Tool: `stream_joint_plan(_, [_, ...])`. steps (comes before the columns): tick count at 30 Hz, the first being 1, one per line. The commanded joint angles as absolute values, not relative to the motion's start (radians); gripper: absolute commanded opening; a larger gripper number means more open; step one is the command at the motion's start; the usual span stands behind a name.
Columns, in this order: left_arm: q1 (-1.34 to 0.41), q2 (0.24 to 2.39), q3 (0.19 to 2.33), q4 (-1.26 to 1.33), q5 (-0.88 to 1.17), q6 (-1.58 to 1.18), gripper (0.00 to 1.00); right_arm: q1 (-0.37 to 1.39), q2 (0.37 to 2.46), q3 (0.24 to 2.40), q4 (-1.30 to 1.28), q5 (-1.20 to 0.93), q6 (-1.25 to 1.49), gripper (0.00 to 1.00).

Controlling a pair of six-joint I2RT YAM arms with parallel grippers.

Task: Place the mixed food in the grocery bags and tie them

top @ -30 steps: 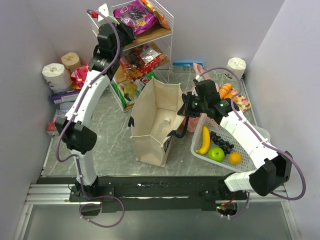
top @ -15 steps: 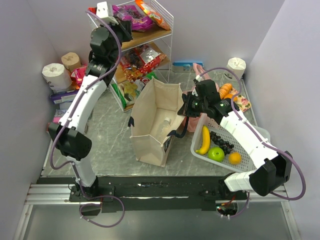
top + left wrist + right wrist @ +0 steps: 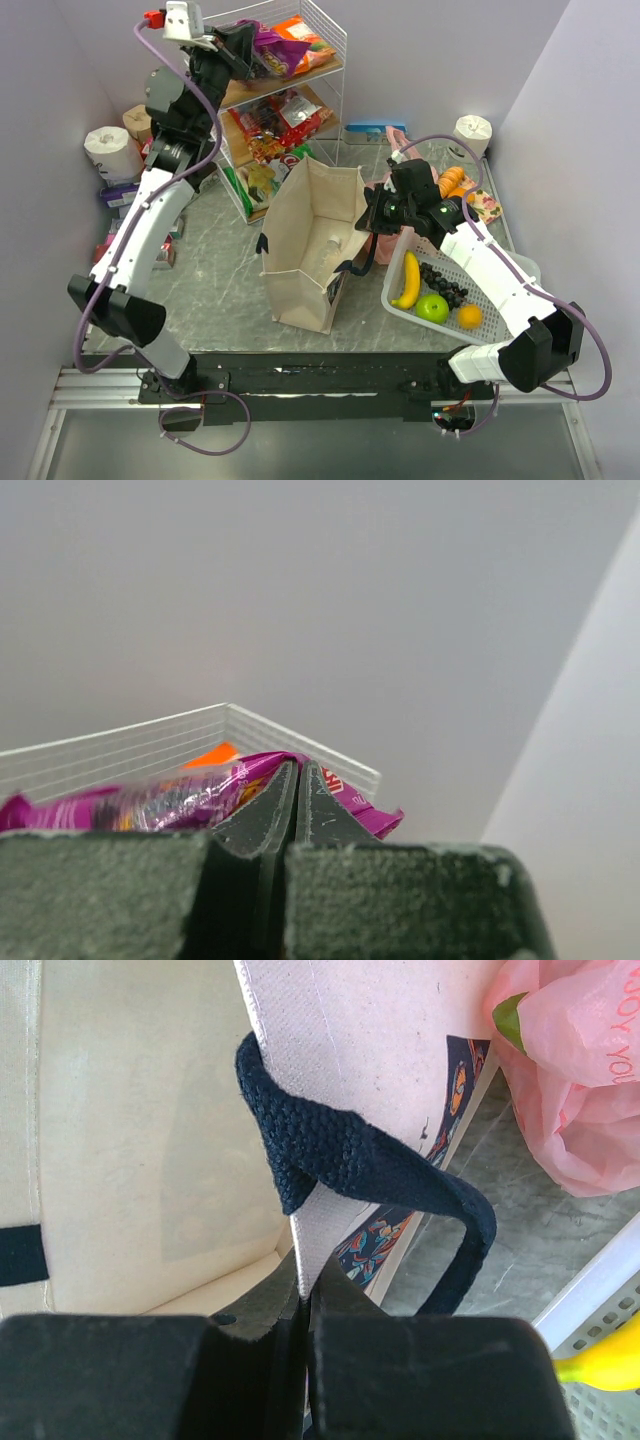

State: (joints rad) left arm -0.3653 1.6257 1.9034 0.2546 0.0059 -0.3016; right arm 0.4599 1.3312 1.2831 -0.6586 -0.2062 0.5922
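Packet point(image 3: 120, 802), shiny purple, crinkled

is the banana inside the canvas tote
No, the banana lies in the white perforated basket next to the green apple, outside the canvas tote.

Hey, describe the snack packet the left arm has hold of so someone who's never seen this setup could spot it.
Find the white wire shelf rack at the back left and look at its top shelf. The left gripper is shut on a shiny purple snack packet there; its neighbour is an orange packet.
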Motion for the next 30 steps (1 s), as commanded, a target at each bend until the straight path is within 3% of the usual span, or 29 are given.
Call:
stream_joint_plan(1, [-0.390,1.519,1.951,0.365,0.161,-0.265,0.01,0.446,1.299,1.319,-0.595,-0.196,0.578,0.03])
stream_joint_plan(8, [-0.503,1.369,1.818,0.269,0.267,-0.305,0.01,0.442,1.315,1.327,-0.597,-0.190,0.575,0.03])
stream_joint_plan(15, [-0.635,1.198,1.464,0.181,0.227,-0.428,0.01,0.443,1.324,1.328,-0.597,-0.201,0.583,0.02])
stream_joint_plan(21, [-0.670,1.187,1.324,-0.073,0.192,-0.368,0.01,0.443,1.316,1.315,-0.604,-0.193,0.591,0.02])
stream_joint_plan(28, [-0.672,1.198,1.192,-0.153,0.176,-0.330,0.01,0.443,1.305,1.301,-0.607,-0.193,0.600,0.03])
stream_joint_plan(30, [-0.672,1.230,1.229,-0.193,0.222,-0.322,0.24,0.443,1.307,1.301,-0.609,-0.195,0.600,0.02])
